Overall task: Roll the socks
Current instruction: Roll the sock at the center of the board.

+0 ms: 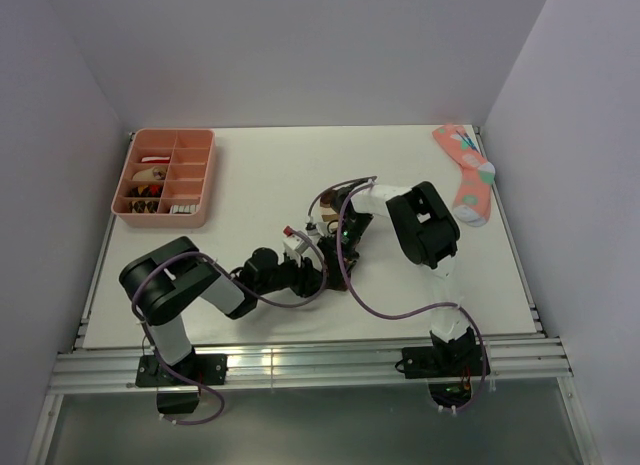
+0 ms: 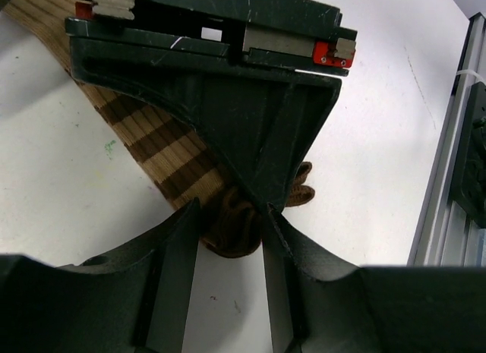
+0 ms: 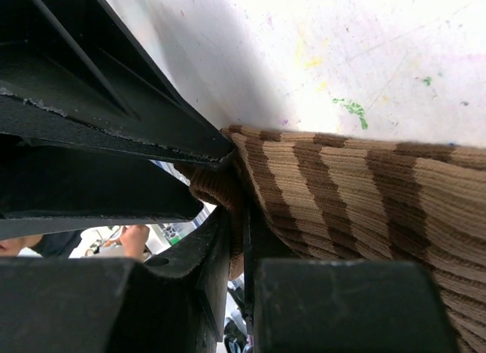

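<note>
**Two-gripper rolling of the brown-and-tan sock at the middle of the table.**
The right gripper is closed tight on the sock's dark ribbed edge. The left gripper, reaching in from the near left, is closing on the bunched dark end with half-spread fingers. The striped length lies flat, running away from the pinch. To roll well, judging from this pose, both grips should turn the wad together over the flat length, keeping it taut and the stripes square so the roll neither skews nor slackens. The small white sock cannot be made out beneath the arms; the pink sock lies well apart at the far right.
</note>
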`<act>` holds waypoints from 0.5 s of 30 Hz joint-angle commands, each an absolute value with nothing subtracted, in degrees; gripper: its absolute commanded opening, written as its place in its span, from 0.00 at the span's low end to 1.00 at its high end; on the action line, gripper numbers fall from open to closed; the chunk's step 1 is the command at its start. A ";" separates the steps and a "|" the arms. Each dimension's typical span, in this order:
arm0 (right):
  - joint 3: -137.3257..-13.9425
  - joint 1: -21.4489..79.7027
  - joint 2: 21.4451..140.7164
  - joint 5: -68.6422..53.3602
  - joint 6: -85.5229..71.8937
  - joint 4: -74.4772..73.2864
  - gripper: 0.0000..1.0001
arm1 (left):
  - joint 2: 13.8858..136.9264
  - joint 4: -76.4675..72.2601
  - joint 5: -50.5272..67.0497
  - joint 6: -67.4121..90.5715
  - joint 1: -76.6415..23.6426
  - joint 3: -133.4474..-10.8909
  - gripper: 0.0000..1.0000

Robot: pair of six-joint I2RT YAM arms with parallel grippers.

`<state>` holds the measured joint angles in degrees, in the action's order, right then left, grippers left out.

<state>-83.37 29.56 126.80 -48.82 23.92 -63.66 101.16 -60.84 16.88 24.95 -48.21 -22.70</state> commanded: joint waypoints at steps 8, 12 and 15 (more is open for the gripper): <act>-86.04 28.92 127.88 -48.25 24.43 -64.60 0.14 | 101.51 -68.55 19.95 26.72 -48.52 -19.51 0.42; -86.13 28.92 127.88 -48.25 24.43 -64.60 0.14 | 102.13 -68.91 20.13 26.54 -48.52 -19.69 0.41; -86.22 28.92 127.88 -48.25 24.61 -64.95 0.14 | 102.39 -69.17 19.51 26.54 -48.52 -20.04 0.41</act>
